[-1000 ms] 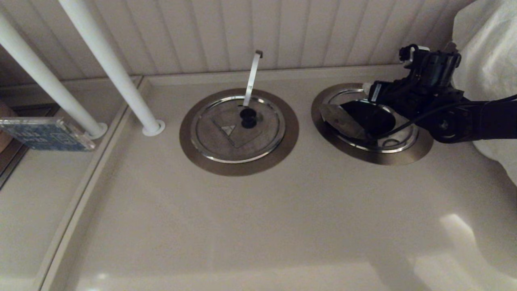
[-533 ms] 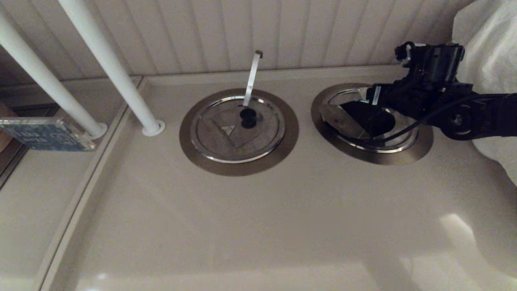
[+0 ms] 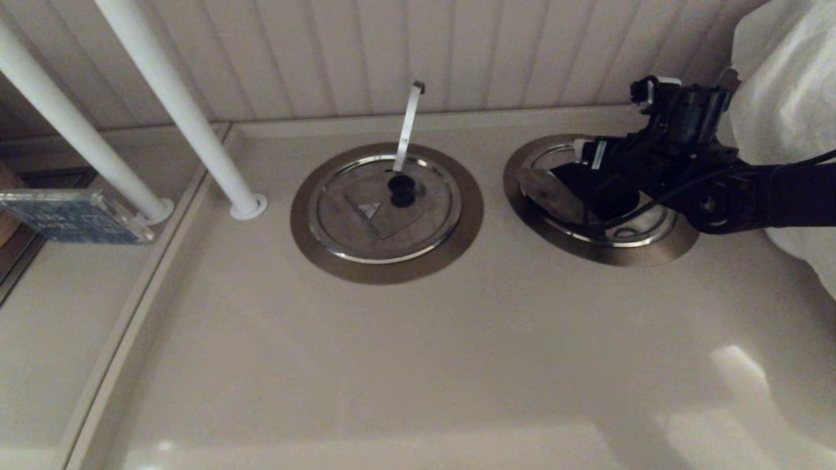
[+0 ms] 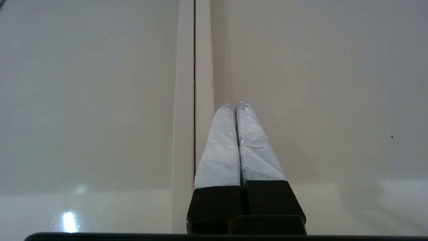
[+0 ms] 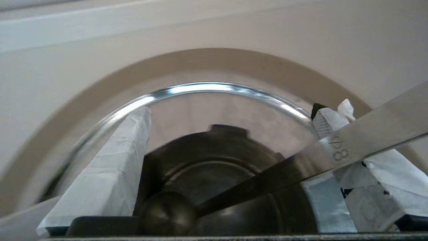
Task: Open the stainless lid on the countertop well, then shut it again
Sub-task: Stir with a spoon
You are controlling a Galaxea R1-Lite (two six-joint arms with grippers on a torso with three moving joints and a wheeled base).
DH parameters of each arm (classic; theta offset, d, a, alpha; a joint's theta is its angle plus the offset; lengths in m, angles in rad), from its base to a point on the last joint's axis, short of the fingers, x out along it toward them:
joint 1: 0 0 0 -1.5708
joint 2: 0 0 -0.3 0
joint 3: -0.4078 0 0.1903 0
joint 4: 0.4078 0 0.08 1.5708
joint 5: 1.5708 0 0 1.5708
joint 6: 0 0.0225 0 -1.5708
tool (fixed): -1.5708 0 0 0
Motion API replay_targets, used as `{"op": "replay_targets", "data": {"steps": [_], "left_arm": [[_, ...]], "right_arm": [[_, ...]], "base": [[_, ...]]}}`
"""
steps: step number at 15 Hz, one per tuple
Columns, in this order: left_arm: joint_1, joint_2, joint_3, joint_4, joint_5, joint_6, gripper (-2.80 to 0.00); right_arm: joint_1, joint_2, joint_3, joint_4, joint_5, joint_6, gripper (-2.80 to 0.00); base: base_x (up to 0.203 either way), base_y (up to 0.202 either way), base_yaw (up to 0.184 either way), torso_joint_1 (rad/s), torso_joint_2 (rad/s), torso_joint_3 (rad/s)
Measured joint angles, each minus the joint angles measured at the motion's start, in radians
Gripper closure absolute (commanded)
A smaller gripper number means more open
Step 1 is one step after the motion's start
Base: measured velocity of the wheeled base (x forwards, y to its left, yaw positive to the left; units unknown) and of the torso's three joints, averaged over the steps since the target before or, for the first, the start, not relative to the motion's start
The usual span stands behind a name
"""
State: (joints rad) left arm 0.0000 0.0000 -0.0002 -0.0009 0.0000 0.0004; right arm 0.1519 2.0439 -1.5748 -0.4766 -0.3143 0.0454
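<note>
- The stainless lid [image 3: 547, 190] sits in the countertop well [image 3: 653, 251], largely hidden by the right arm. Whether it is fully seated cannot be told.
- Its black knob [image 5: 167, 214] lies between the two pads of the right tool [image 5: 230, 112], close in toward the palm.
- The lid's steel strip [image 5: 351, 150] leans outward from beside the knob and crosses over one pad.
- The right tool is spread wide and grips nothing. Judgement: a closing move would meet the knob, but the strip may foul it.
- The twin lid [image 3: 385, 209] lies closed, left of the well and apart from it.
- The left tool [image 4: 235, 103] hangs over the counter [image 4: 100, 100] well away from the well, with its pads pressed together and empty.
</note>
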Motion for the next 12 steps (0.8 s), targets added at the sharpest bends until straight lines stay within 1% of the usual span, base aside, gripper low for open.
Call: {"op": "replay_targets", "data": {"steps": [6, 9, 12], "left_arm": [[0.000, 0.000, 0.000, 0.000, 0.000, 0.000, 0.00], [0.000, 0.000, 0.000, 0.000, 0.000, 0.001, 0.00], [0.000, 0.000, 0.000, 0.000, 0.000, 0.000, 0.00]], "right_arm": [[-0.008, 0.037, -0.069, 0.006, -0.104, -0.006, -2.80], [0.004, 0.055, -0.082, -0.011, -0.105, 0.017, -2.80], [0.047, 0.107, -0.114, -0.031, -0.094, 0.015, -2.80]], "base": [[0.000, 0.000, 0.000, 0.000, 0.00, 0.000], [0.000, 0.000, 0.000, 0.000, 0.00, 0.000], [0.000, 0.000, 0.000, 0.000, 0.00, 0.000]]}}
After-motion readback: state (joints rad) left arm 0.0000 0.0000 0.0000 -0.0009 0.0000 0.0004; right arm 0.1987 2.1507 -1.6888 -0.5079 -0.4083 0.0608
